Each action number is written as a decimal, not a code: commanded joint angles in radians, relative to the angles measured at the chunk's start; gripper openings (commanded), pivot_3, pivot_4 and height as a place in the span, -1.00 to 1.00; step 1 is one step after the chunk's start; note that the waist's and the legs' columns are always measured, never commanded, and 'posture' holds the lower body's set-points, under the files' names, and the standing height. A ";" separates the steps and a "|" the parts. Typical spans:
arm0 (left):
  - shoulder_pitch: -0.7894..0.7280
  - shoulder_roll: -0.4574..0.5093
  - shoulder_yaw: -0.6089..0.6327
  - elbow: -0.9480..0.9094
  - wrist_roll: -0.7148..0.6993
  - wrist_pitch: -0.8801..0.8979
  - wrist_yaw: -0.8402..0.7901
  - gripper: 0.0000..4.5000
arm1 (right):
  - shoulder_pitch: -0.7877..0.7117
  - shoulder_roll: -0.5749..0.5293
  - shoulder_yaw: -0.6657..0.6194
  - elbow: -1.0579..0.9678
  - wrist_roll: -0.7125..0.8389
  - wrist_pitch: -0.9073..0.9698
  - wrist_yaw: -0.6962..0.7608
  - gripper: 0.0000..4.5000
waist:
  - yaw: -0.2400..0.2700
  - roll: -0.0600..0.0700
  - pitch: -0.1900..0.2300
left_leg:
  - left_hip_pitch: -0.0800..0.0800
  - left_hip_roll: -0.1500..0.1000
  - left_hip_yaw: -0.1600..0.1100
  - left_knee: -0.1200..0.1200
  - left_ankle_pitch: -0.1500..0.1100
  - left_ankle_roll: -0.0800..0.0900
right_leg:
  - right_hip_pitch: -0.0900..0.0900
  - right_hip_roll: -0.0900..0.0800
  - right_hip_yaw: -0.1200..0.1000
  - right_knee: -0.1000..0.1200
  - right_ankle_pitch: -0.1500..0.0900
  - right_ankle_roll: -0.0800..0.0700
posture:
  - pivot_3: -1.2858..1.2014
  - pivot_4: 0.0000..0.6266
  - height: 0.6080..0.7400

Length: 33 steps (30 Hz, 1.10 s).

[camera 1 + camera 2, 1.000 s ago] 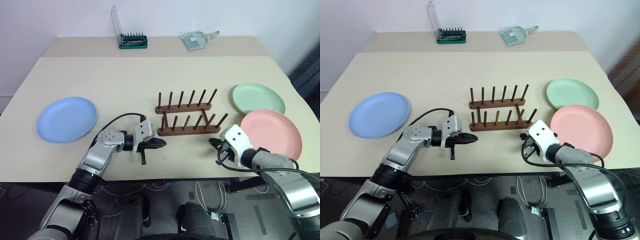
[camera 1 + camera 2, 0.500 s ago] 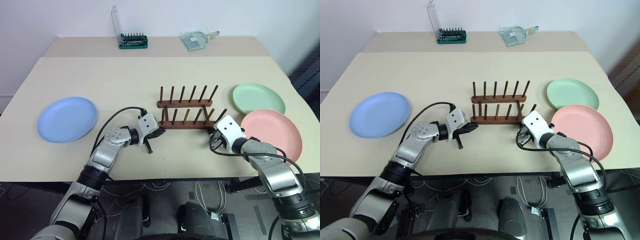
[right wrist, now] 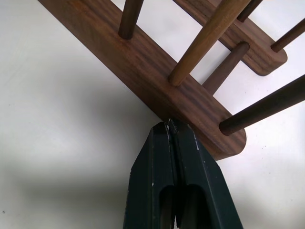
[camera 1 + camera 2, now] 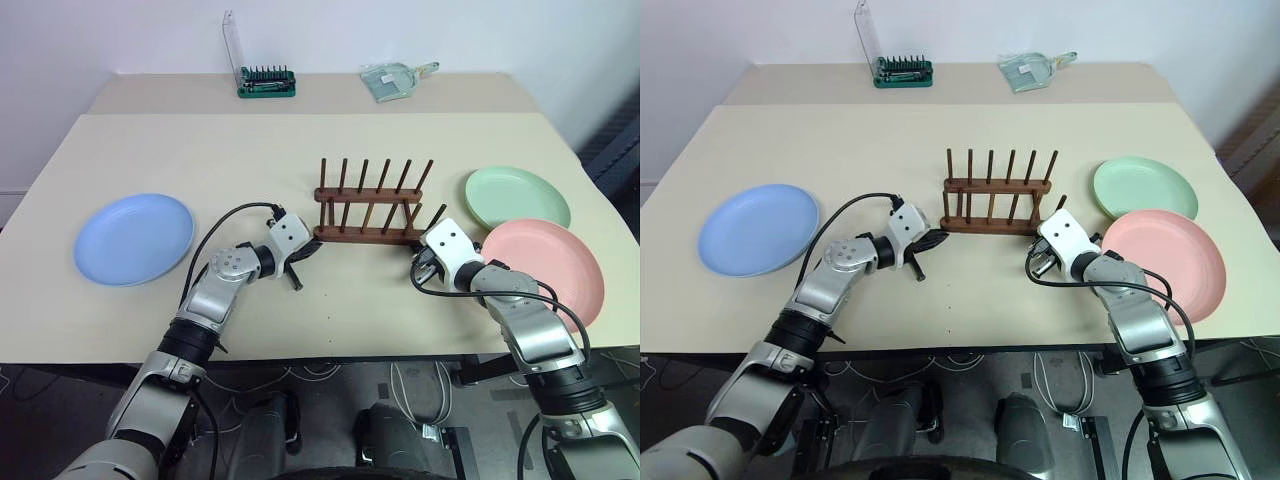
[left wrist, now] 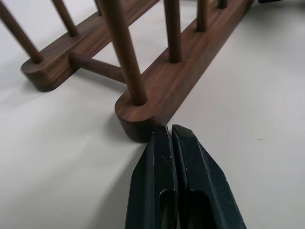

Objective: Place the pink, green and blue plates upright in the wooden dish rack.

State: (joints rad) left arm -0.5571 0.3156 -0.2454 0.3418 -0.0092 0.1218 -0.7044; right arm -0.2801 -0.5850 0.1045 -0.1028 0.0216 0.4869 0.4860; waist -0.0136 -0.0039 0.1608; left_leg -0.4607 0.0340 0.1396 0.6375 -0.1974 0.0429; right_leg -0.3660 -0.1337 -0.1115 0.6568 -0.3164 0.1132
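Observation:
The dark wooden dish rack (image 4: 370, 212) stands empty at mid table, its two peg rows upright. My left gripper (image 5: 169, 130) is shut, tips against the left end of the near rail (image 5: 143, 119). My right gripper (image 3: 167, 125) is shut too, its tips touching the near rail (image 3: 143, 67) close to its right end. The blue plate (image 4: 134, 238) lies flat at the left. At the right the green plate (image 4: 517, 197) lies flat, and the pink plate (image 4: 543, 267) lies just in front of it, overlapping its edge.
A green tray of screwdriver bits (image 4: 265, 82) with its clear lid raised and a pale green packet (image 4: 392, 78) sit on the back table section. A seam (image 4: 320, 114) runs across between the two table parts.
Both shut grippers moved forward and the rack slid away from me, toward the back of the table. The plates stayed where they were.

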 commanded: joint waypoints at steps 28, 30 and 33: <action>0.069 0.128 0.055 -0.198 -0.299 0.005 -0.549 -1.00 | 0.598 -0.170 -0.562 -0.578 0.165 0.359 0.097 0.98 | 0.002 0.000 0.000 | 0.000 0.000 -0.001 -0.001 -0.001 0.001 | 0.001 0.000 0.000 -0.002 0.000 0.000 | 0.03 -0.52 0.94; 0.060 0.124 0.059 -0.192 -0.307 0.000 -0.568 -1.00 | 0.596 -0.159 -0.518 -0.560 0.128 0.354 0.051 0.98 | 0.001 0.000 0.000 | 0.000 0.000 -0.001 -0.001 -0.001 0.001 | 0.001 0.000 0.000 -0.002 0.000 0.000 | 0.03 -0.52 0.94; 0.055 0.118 0.062 -0.194 -0.314 -0.007 -0.579 -1.00 | 0.567 -0.145 -0.462 -0.534 0.084 0.339 -0.005 0.98 | 0.001 0.001 0.000 | 0.000 0.000 -0.001 -0.001 -0.001 0.001 | 0.001 0.000 0.000 -0.002 0.000 0.000 | 0.03 -0.52 0.94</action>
State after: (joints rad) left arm -0.4896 0.4335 -0.1995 0.1585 -0.2973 0.1292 -1.2714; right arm 0.3044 -0.7401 -0.3626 -0.6362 0.1355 0.8410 0.5154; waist -0.0123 -0.0033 0.1608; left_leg -0.4607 0.0341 0.1387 0.6366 -0.1980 0.0434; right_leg -0.3655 -0.1341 -0.1114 0.6547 -0.3166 0.1131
